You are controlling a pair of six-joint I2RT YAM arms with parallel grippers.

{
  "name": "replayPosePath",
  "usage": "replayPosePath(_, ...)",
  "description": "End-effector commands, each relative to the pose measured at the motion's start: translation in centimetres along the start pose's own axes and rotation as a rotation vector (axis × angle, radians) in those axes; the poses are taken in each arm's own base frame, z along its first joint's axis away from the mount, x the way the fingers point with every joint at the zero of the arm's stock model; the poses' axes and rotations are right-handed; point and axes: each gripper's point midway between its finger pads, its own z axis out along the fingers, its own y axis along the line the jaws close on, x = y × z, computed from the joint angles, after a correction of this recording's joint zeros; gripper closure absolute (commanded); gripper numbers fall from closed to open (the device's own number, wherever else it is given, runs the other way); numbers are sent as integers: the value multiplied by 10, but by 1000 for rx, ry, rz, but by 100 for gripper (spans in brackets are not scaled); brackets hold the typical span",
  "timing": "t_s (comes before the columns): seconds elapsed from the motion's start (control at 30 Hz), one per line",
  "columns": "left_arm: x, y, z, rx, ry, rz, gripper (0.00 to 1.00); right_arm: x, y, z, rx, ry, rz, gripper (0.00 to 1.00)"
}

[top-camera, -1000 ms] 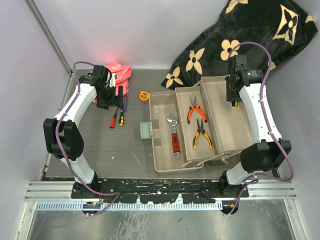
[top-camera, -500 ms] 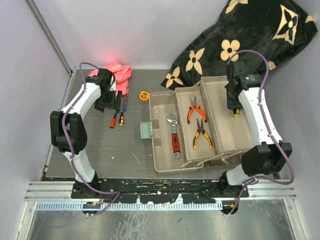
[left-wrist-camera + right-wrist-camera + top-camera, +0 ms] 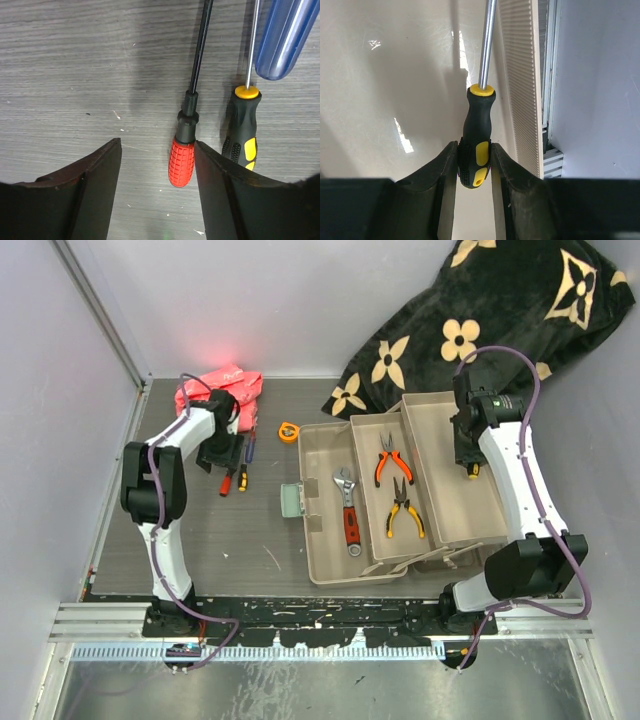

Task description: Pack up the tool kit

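The toolbox (image 3: 440,485) lay open on the counter (image 3: 200,540), right of centre, with the red wrench (image 3: 349,508) and the pliers (image 3: 388,460) in its trays. Over its far-right tray the right tool (image 3: 472,162) pinched a black-and-yellow screwdriver (image 3: 476,135) low on the handle — a shallow hold that might let it swing or fall outside the wall. The left tool (image 3: 157,150) stood wide around the red-handled screwdriver (image 3: 182,161), which crowded one finger; closing could shove it away from the neighbouring yellow-capped screwdriver (image 3: 243,125). The wrist views showed these grips up close — only the overhead showed the trays and the tape measure (image 3: 288,430).
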Motion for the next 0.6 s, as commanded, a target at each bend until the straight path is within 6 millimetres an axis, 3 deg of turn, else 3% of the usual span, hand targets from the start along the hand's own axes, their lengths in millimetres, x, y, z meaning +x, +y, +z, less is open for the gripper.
replayPosePath(0.0, -16, 6, 2, -20, -52, -4, 41, -2, -2, -15, -18, -59, 28, 67)
replayPosePath(0.07, -14, 4, 6, -19, -42, -18, 42, -3, -1, -15, -25, -59, 35, 48)
replayPosePath(0.13, -11, 2, 9, -12, -29, -27, 43, -5, -1, -17, -29, -68, 43, 36)
replayPosePath(0.3, -1, -4, 14, 16, 2, -46, 45, -13, -3, -25, -34, -96, 59, 23)
replayPosePath(0.4, 2, -7, 17, 27, 11, -54, 65, -21, -5, -35, -42, -129, 80, 21)
replayPosePath(0.5, 1, -10, 16, 45, 14, -62, 97, -34, -8, -50, -60, -186, 106, 20)
replayPosePath(0.57, -1, -13, 10, 66, 12, -66, 100, -46, -6, -63, -95, -242, 126, 19)
